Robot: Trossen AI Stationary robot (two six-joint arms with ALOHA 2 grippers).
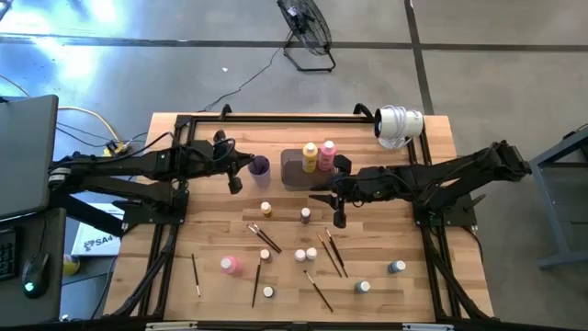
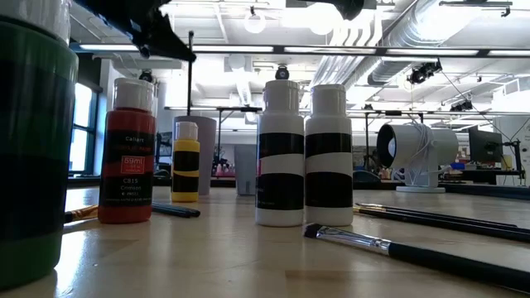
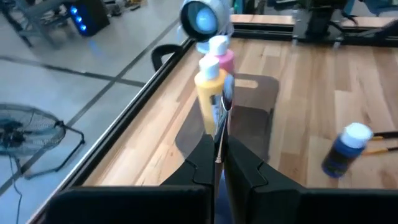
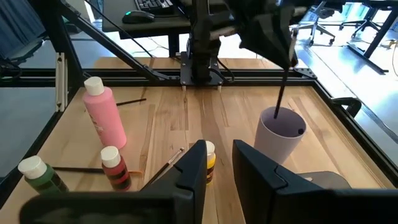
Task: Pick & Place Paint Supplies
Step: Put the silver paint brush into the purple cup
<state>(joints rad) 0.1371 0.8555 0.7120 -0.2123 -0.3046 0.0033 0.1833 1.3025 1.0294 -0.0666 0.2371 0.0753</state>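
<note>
The right wrist view shows the left gripper (image 4: 273,28) pinching a thin dark paintbrush (image 4: 281,93) whose tip dips into the small purple plastic cup (image 4: 281,134). The right gripper (image 4: 217,162), jaws apart and empty, hovers near that cup. Beside the cup, the dark grey rectangular tray (image 1: 294,170) carries a yellow-orange bottle (image 1: 310,156) and a pink one (image 1: 327,153). Bottles and brushes lie scattered across the light wooden table (image 1: 432,285), concrete floor around it. In the low view, a red bottle (image 2: 127,157) reads "Crimson".
</note>
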